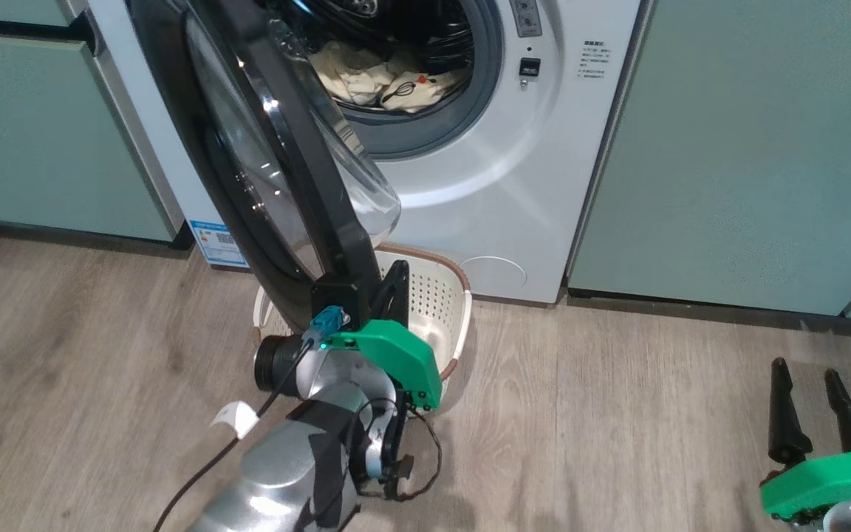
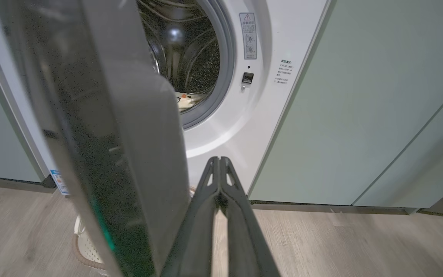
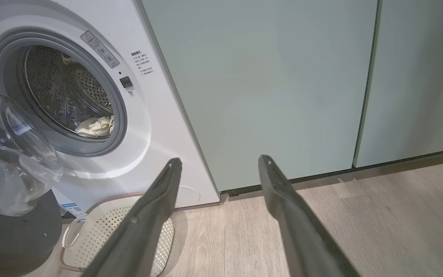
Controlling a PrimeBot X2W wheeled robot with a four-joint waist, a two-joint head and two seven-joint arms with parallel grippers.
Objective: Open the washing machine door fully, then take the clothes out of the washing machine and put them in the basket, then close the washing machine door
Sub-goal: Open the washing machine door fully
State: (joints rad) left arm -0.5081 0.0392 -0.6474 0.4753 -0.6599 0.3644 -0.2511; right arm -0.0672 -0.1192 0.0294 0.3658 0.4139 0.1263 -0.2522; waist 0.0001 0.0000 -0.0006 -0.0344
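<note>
Left gripper (image 1: 396, 277) has its fingers pressed together with nothing between them, low beside the bottom edge of the washing machine door (image 1: 300, 177). In the left wrist view the door's dark rim (image 2: 110, 134) sits just left of the closed fingers (image 2: 221, 181); can't tell if they touch. Right gripper (image 1: 806, 369) is well apart at lower right over the floor (image 1: 617, 414), fingers spread wide and holding nothing. The door stands partly swung out, glass bowl (image 3: 10, 161) bulging toward the machine. The basket (image 1: 462, 295) is on the wood-look floor under the door, just in front of the washing machine (image 1: 484, 192). The clothes (image 1: 366, 74) lie cream-coloured inside the drum at the bottom of the porthole. Pale green cabinet panels (image 1: 750, 148) flank the machine on both sides.
</note>
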